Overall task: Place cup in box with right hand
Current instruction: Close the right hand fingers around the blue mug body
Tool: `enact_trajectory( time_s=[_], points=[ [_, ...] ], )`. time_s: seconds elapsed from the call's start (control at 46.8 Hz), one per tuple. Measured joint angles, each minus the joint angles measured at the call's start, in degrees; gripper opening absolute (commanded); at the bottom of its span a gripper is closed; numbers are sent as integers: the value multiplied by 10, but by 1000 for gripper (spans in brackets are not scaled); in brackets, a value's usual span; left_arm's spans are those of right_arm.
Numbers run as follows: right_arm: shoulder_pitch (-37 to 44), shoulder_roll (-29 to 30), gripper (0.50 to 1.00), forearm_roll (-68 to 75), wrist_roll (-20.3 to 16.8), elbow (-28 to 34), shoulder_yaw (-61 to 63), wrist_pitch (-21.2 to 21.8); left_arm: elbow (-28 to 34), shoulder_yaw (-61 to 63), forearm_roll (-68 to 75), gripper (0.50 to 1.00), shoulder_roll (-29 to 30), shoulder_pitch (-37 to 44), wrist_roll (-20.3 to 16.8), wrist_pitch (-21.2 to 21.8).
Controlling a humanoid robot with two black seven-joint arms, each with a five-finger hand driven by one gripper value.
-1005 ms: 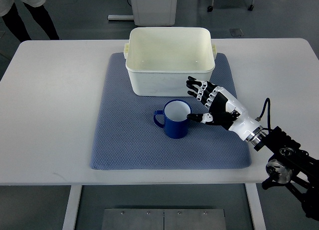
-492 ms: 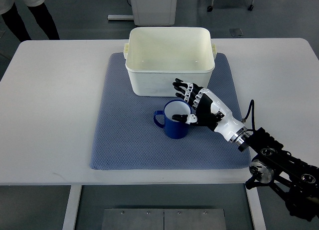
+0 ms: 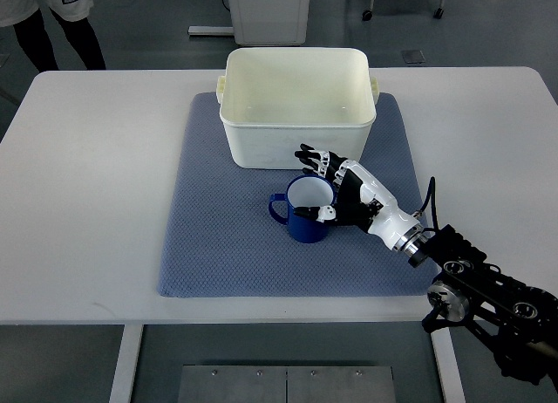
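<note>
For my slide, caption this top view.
Right hand moves its open fingers around a blue cup beside the white box.

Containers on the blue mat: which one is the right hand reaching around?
The small blue mug with a handle, not the large white plastic box behind it. The right hand's fingers curve round the mug's rim.

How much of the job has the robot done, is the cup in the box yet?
Not yet. The blue cup stands upright on the blue mat, in front of the white box, which looks empty. The right hand has reached the cup's right side, its fingers around the rim, not clearly gripping. Grasping, lifting and placing it in the box remain.
</note>
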Motion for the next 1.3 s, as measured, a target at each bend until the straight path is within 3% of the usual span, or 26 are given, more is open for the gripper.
enact_trajectory(
  time_s=[0.684, 1.304],
  points=[
    [8, 20, 1000, -6, 6, -22, -27, -16, 0, 0, 0, 1000, 0, 0, 0, 0],
    [8, 20, 1000, -6, 48, -46, -65, -16, 0, 0, 0, 1000, 0, 0, 0, 0]
  ],
)
